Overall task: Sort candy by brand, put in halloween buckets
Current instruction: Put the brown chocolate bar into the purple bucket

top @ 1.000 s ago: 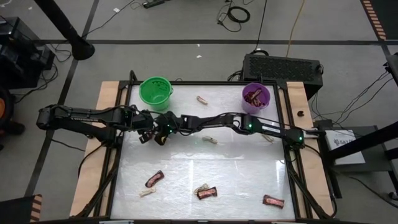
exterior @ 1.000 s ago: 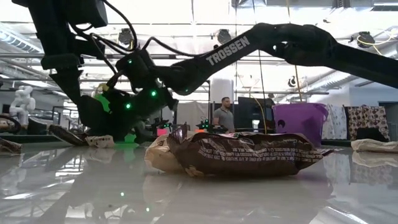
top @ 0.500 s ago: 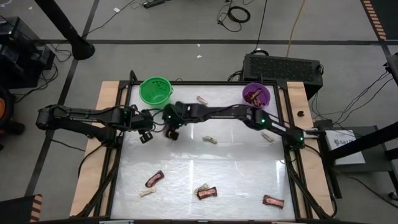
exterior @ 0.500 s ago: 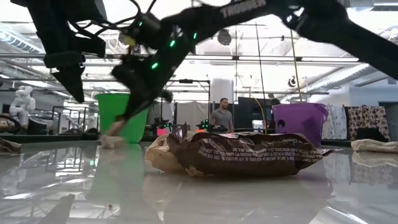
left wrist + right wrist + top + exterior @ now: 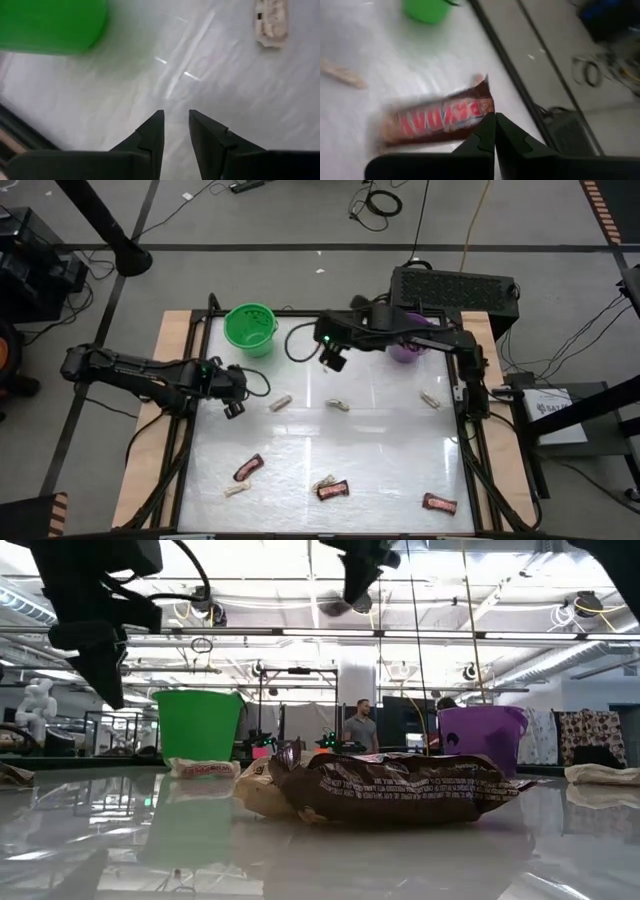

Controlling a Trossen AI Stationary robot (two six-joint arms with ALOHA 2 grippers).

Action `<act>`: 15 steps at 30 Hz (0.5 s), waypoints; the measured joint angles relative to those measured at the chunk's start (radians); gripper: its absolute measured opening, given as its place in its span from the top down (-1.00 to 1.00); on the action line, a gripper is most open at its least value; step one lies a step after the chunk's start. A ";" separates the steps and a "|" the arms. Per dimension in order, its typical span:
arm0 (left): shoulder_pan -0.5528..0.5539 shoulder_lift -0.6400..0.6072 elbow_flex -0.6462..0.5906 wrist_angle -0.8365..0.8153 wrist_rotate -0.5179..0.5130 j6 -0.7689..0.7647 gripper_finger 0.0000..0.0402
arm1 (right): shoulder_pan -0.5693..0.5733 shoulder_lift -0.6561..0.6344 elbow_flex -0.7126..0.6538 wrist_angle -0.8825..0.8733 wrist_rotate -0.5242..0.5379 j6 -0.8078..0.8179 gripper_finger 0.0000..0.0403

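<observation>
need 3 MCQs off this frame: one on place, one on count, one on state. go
1. Where is the right gripper?
A. Over the table's near edge
B. Raised between the two buckets
C. Inside the green bucket

2. How many dark red bars lie on the table?
A. One
B. Three
C. Six

3. How is the left gripper?
A. Fingers slightly apart, empty
B. Clamped on a bar
C. Holding a bucket rim

Key:
1 B: the right gripper hangs between the green bucket and the purple bucket.
2 B: the high view shows bars at and. Another dark red bar is pinched in the right gripper.
3 A: the left gripper shows a bare gap between its fingers.
</observation>
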 joint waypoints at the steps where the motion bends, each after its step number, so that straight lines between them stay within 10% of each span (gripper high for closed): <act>1: -0.021 0.000 -0.004 0.021 -0.005 -0.015 0.51 | 0.008 -0.018 -0.002 -0.032 0.033 0.028 1.00; 7: -0.146 -0.021 -0.082 0.235 -0.032 -0.018 0.51 | 0.052 -0.182 -0.057 -0.162 0.157 0.172 1.00; 15: -0.309 -0.027 -0.252 0.629 -0.230 0.002 0.51 | 0.047 -0.464 -0.520 -0.136 0.200 0.323 1.00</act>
